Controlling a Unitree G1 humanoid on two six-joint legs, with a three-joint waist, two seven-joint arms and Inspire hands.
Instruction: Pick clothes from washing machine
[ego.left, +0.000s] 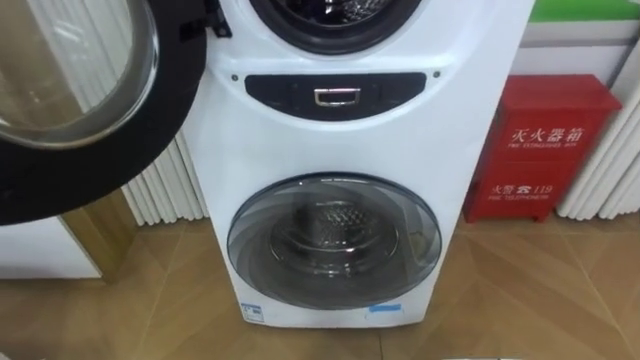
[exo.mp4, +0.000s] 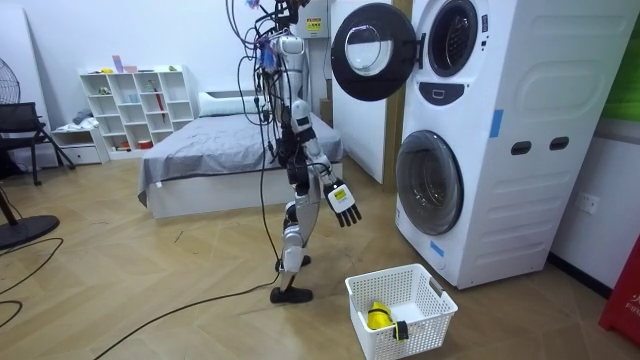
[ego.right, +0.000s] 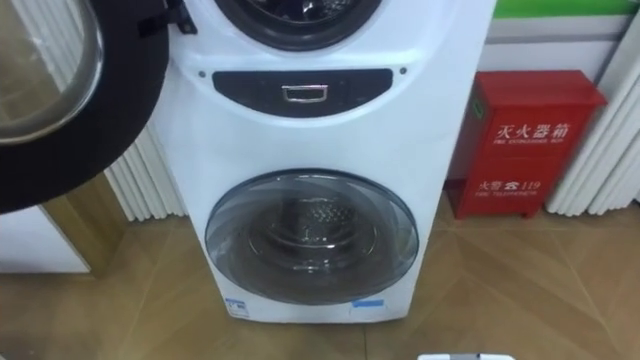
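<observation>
A white stacked washing machine (ego.left: 350, 130) stands right in front of me. Its upper round door (ego.left: 80, 90) hangs swung open to the left, and the upper drum opening (ego.left: 335, 15) shows dark at the top edge; I cannot make out clothes in it. The lower glass door (ego.left: 335, 245) is closed over a bare metal drum. In the room view I stand about a step from the machine (exo.mp4: 480, 140), facing it. My right hand (exo.mp4: 342, 203) hangs at hip height with straight, spread fingers and holds nothing.
A white laundry basket (exo.mp4: 400, 310) with a yellow item (exo.mp4: 378, 316) in it sits on the wooden floor by my right side. A red fire-equipment box (ego.left: 545, 150) stands right of the machine, a white pleated curtain left of it. A bed (exo.mp4: 220, 160) lies behind me.
</observation>
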